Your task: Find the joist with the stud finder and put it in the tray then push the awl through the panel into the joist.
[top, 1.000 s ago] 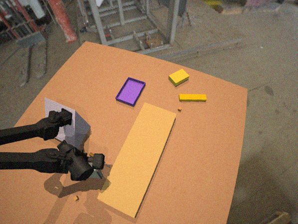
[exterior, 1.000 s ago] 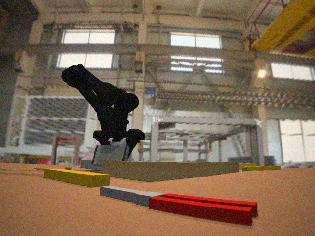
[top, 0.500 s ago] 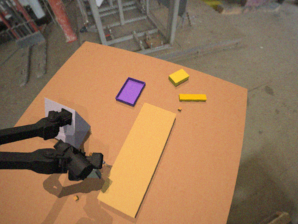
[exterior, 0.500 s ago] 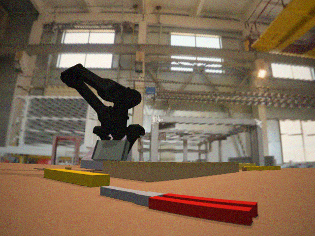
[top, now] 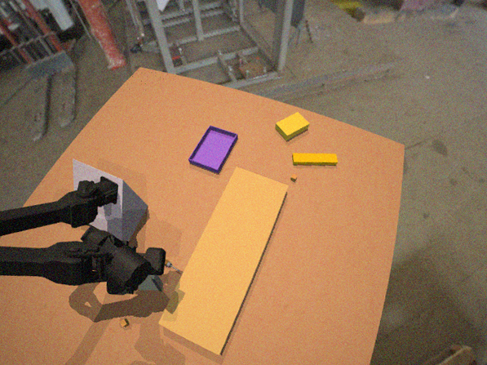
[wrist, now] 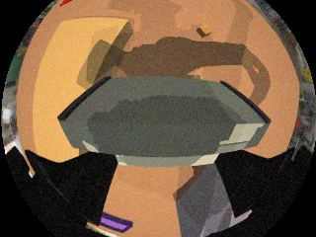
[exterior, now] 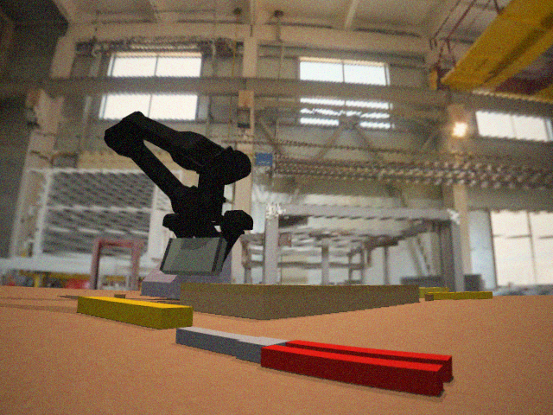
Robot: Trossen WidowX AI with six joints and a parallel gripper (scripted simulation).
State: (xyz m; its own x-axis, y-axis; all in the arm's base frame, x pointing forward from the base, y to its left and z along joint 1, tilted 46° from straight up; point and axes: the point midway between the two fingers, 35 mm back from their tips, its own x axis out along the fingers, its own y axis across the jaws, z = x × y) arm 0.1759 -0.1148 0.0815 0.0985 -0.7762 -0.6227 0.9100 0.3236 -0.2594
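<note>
My gripper (top: 148, 272) is shut on the stud finder (exterior: 193, 255), a grey-green box, and holds it a little above the table, just off the near left edge of the floor panel (top: 235, 256). In the wrist view the stud finder (wrist: 165, 118) fills the middle, with the panel (wrist: 66, 59) at the upper left. The purple tray (top: 213, 148) lies beyond the panel's far end. The awl (exterior: 357, 364), with an orange-brown handle and a grey shaft, lies flat on the table by the gripper, at the panel's left edge.
A yellow bar (exterior: 134, 311) lies near the red-handled pliers. A yellow block (top: 291, 124), another yellow bar (top: 314, 158) and a small cube (top: 294, 177) lie past the panel's far right. Another small cube (top: 123, 322) lies near the gripper. The grey wedge-shaped block (top: 108, 202) stands on the left.
</note>
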